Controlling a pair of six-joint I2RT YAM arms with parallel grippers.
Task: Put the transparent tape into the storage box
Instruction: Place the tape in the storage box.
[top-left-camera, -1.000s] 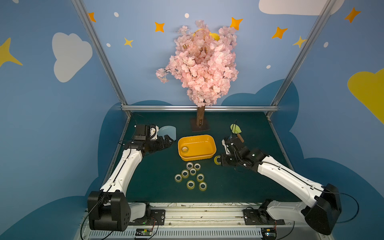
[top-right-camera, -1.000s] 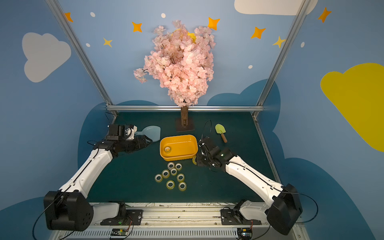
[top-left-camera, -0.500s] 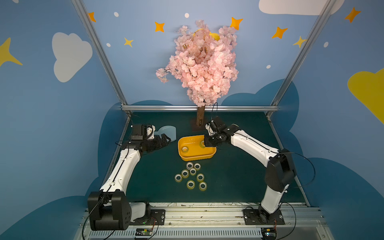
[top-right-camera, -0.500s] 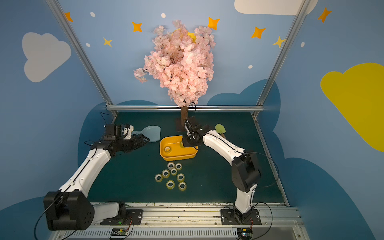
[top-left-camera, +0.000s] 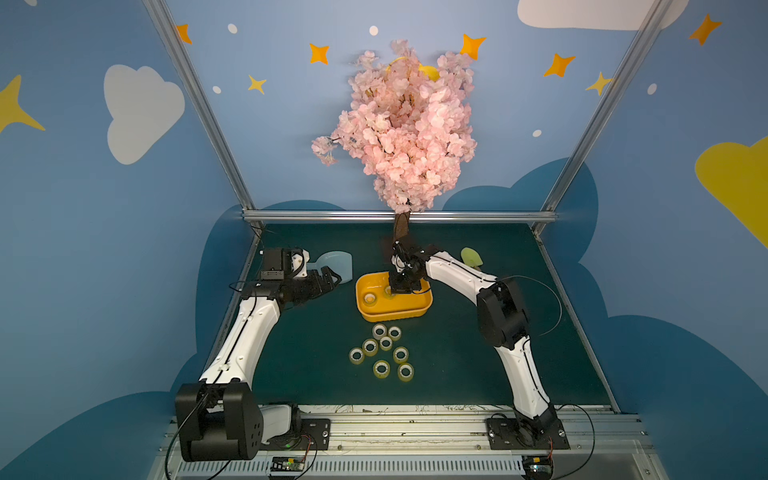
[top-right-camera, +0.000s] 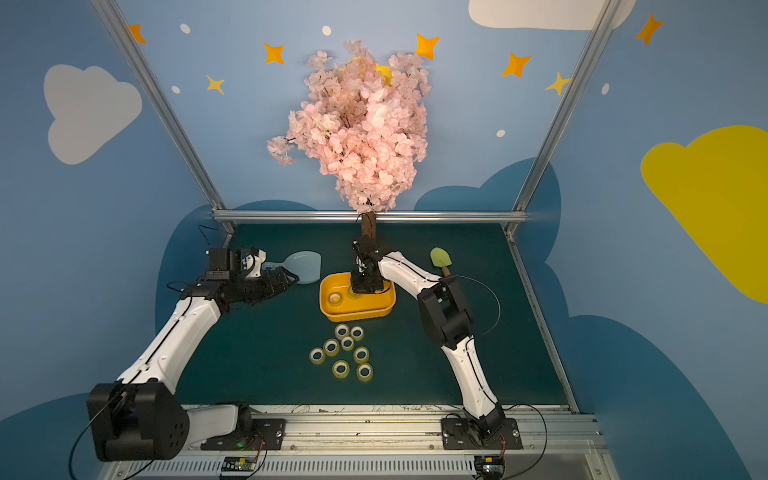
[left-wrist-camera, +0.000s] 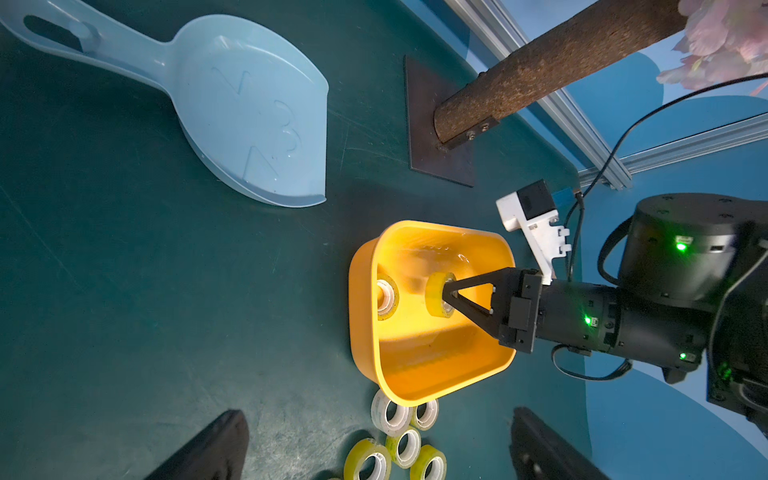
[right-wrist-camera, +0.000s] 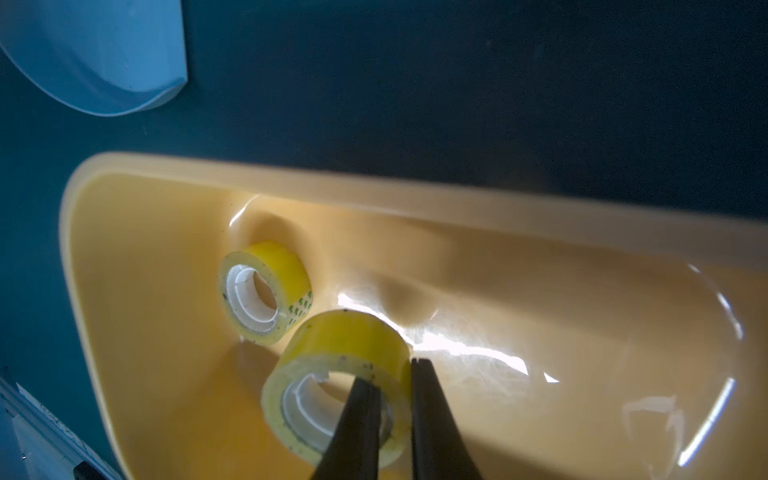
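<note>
The storage box is a shallow orange-yellow tub in mid-table, seen in both top views. My right gripper reaches down into it, shut on the wall of a yellowish transparent tape roll, one finger through the core and one outside. From the left wrist the held roll hangs low inside the box. Another roll lies on the box floor beside it. Several loose rolls sit on the mat in front of the box. My left gripper hovers open left of the box, holding nothing.
A pale blue dustpan lies behind the left gripper. The blossom tree's trunk stands on a dark plate just behind the box. A small green spatula lies at the back right. Metal frame rails edge the mat.
The right arm carried its roll from the mat right of the box to above the box, then lowered it inside. The left arm has barely moved.
</note>
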